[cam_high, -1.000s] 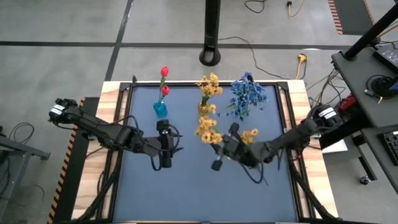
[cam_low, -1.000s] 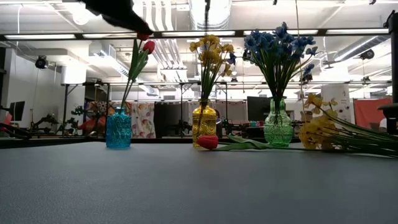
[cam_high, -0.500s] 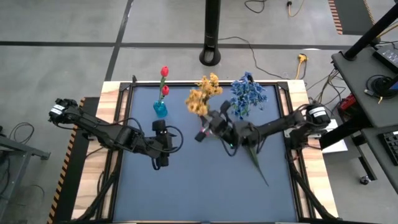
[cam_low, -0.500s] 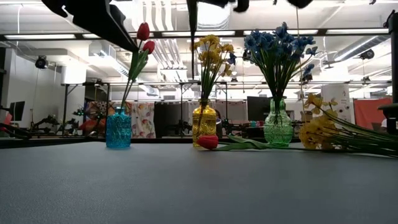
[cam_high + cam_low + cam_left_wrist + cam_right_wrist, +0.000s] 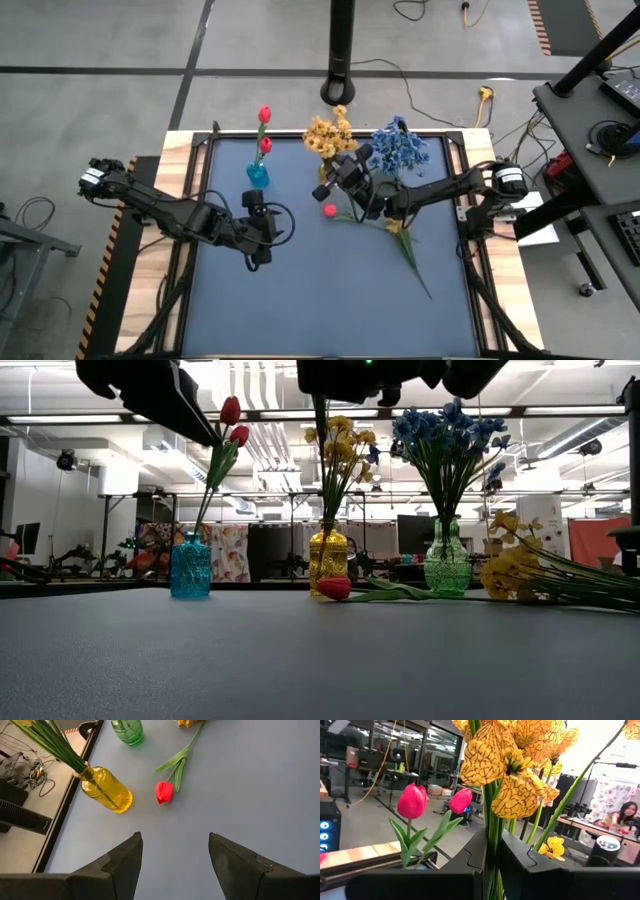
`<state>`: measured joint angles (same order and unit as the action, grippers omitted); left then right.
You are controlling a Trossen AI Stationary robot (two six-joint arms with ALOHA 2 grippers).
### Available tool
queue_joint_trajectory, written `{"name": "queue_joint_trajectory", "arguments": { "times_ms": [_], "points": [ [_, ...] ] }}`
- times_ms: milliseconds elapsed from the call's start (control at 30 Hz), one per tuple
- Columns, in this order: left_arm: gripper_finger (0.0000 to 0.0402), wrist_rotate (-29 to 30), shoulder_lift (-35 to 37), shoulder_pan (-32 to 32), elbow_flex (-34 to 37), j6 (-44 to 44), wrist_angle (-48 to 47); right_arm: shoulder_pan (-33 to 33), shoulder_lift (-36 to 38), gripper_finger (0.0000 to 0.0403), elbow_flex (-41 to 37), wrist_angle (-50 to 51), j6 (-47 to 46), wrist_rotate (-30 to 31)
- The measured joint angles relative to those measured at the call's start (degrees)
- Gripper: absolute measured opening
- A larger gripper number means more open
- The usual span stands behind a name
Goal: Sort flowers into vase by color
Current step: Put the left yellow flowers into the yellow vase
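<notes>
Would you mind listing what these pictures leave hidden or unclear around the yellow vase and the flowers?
- Mouth of the yellow vase: in the high view the right gripper and yellow sprigs cover it.
- Lower end of the held yellow stem: right wrist view, hidden between that gripper's fingers; whether it has entered the vase is unclear.
- Blossom count: too small in the high view.
- Loose yellow sprigs: low view, stems cut off by the edge.

Bright, even overhead lighting from ceiling strip lights (image 5: 330, 415) (glaring white in the low view). Soft, faint shadows on the table (image 5: 300, 300). Nearest yellow blossoms (image 5: 512, 767) in the right wrist view perhaps slightly soft, background room hazy.
</notes>
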<state>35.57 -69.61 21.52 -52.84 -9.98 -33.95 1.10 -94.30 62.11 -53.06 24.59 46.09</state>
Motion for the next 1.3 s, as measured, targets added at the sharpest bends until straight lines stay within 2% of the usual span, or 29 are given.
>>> {"name": "queue_joint_trajectory", "arguments": {
  "times_ms": [333, 800, 1300],
  "points": [
    [0.021, 0.0, 0.0, 0.0, 0.0, 0.0, 0.0, -1.0, 0.0, 0.0028, -0.3, 0.1, 2.9, 0.0],
    [0.021, 0.0, 0.0, 0.0, 0.0, 0.0, 0.1, -4.0, 0.0, 0.0028, -2.8, 0.1, -5.4, -2.1],
    [0.021, 0.0, 0.0, 0.0, 0.0, 0.0, 0.1, -4.3, 0.0, 0.0028, -4.4, 0.5, -7.2, -2.2]
  ]
}}
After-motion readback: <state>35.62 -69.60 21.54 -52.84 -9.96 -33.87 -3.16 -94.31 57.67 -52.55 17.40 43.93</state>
